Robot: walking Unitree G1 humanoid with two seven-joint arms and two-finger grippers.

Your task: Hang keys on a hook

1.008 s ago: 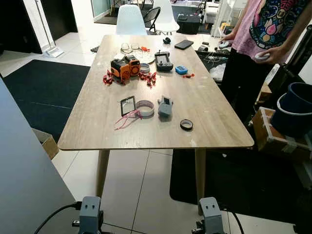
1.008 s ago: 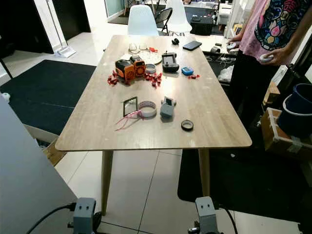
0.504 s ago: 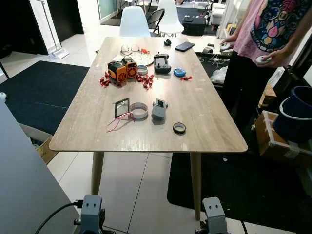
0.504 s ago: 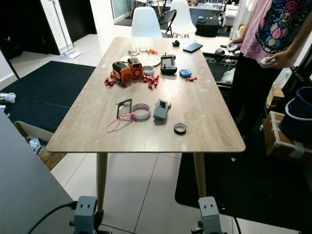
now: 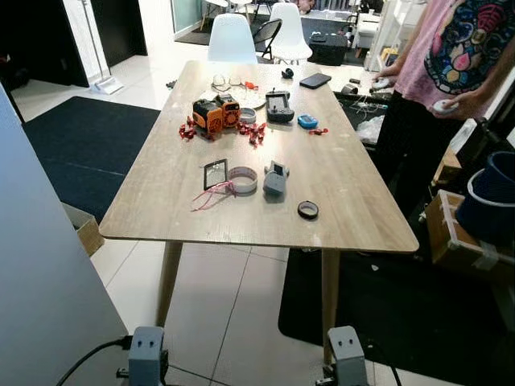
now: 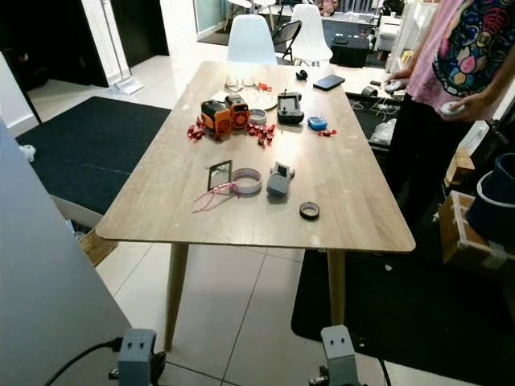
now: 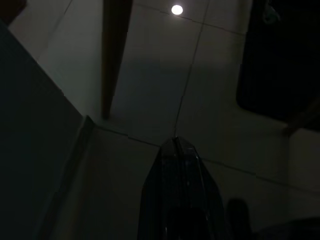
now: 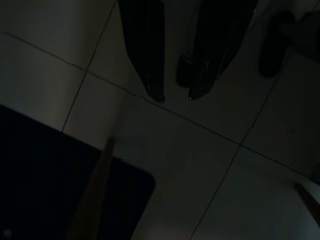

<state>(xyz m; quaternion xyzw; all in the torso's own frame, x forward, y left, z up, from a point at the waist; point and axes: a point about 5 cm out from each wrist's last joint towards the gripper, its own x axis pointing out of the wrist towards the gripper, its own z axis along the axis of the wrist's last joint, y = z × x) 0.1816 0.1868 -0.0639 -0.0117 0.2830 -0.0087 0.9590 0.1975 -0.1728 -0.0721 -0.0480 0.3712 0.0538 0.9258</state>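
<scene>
On the wooden table (image 5: 338, 173) lies a small dark square frame (image 5: 215, 173) with a pink string (image 5: 211, 195) trailing toward the front edge. Beside it are a white ring (image 5: 242, 179) and a small grey block (image 5: 275, 178); I cannot tell keys or a hook apart at this distance. Both arms hang low in front of the table, their grey wrists (image 5: 146, 356) (image 5: 348, 355) at the bottom of the eye views. The left gripper (image 7: 176, 143) points at the tiled floor with its fingers together. The right gripper (image 8: 177, 96) hangs over the floor, fingers apart and holding nothing.
A person in a pink shirt (image 5: 451, 56) stands at the table's right side. Orange devices (image 5: 212, 114), red clips, a black controller (image 5: 279, 105) and a black ring (image 5: 307, 210) lie on the table. A grey panel (image 5: 40, 265) stands close on my left; boxes and a blue bucket (image 5: 492, 193) on the right.
The whole picture has shifted as the camera moved; the table sits a little differently in view. Nothing on the table has moved, and both arms still hang low.
</scene>
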